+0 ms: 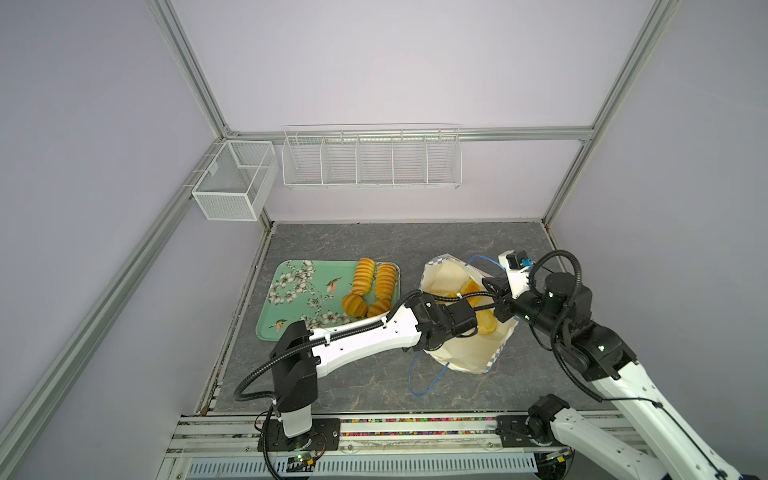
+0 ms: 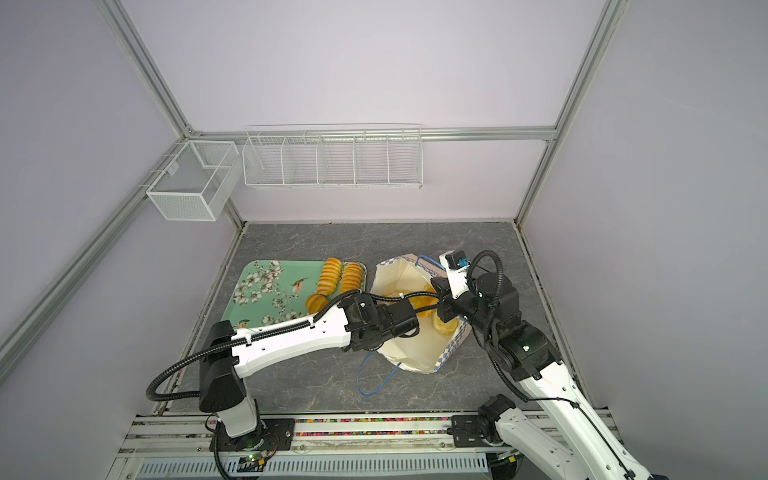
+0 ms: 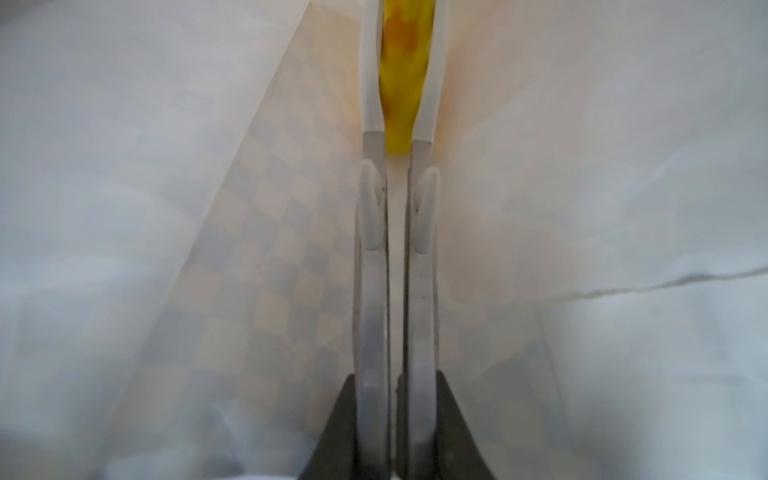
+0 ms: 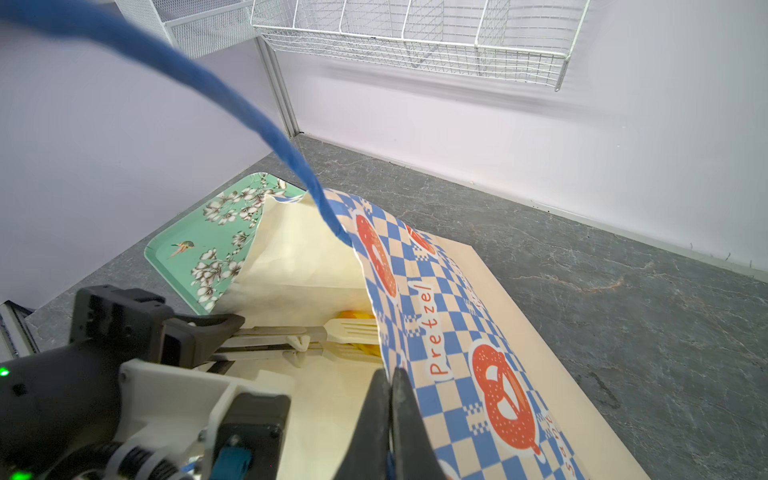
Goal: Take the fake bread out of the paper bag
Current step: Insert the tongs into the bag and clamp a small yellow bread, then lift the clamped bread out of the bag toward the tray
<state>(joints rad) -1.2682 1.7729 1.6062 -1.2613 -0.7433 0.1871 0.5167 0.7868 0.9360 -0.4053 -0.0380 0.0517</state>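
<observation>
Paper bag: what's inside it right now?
The left claw is inside the paper bag, shut on a yellow fake bread. Two more breads show beside the left arm, which covers the rest of the interior.

Grey marbled tabletop [image 1: 374, 249]; on it green tray [image 1: 286, 316], paper bag [image 1: 465, 353].

Both arms are white moulded shells between black joint housings: the left arm [image 1: 365, 338] and right arm [image 1: 631, 395] each trail black ribbed conduit [image 1: 249, 376], small dark screw holes dot the white links, green lights [image 1: 550, 294] glow, and the left hand [image 3: 401, 41] has slim pale fingers [image 3: 430, 83]
</observation>
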